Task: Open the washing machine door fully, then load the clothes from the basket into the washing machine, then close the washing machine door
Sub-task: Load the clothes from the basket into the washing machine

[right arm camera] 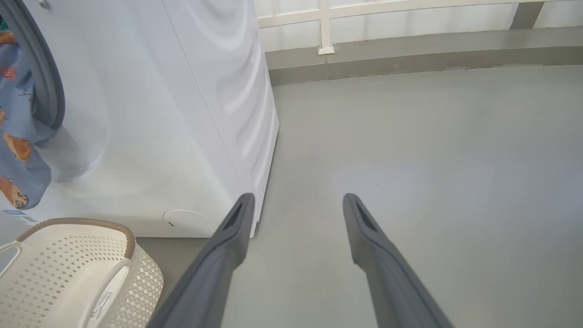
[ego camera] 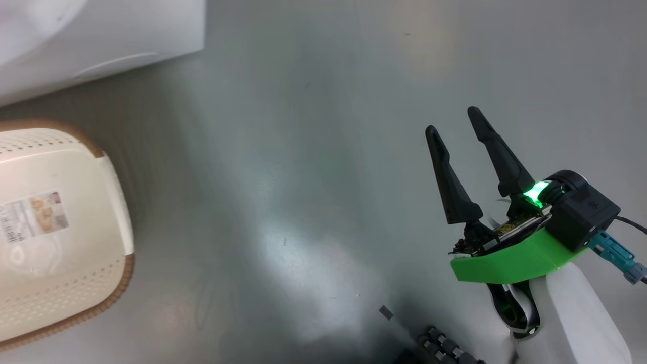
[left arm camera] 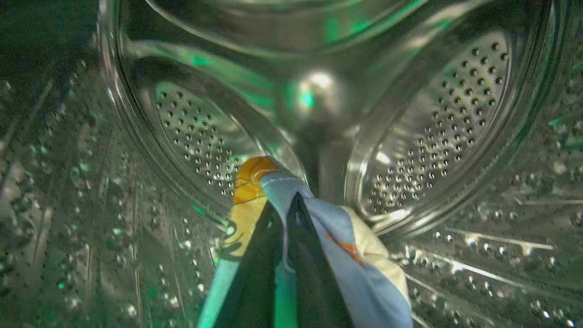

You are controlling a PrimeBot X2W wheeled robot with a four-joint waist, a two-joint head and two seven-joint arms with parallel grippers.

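Left wrist view: left gripper [left arm camera: 291, 202] clamped tight on the clothes [left arm camera: 346, 246], lower centre, inside the washing machine [left arm camera: 455, 114] drum. Right gripper [ego camera: 452, 119] spread wide, empty. Risk: fabric trailing over the gasket [right arm camera: 48, 77] may slip out.

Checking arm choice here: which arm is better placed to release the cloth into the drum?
Left. The left end effector is inside the drum, shut on the printed cloth; the right end effector hangs open over the floor.
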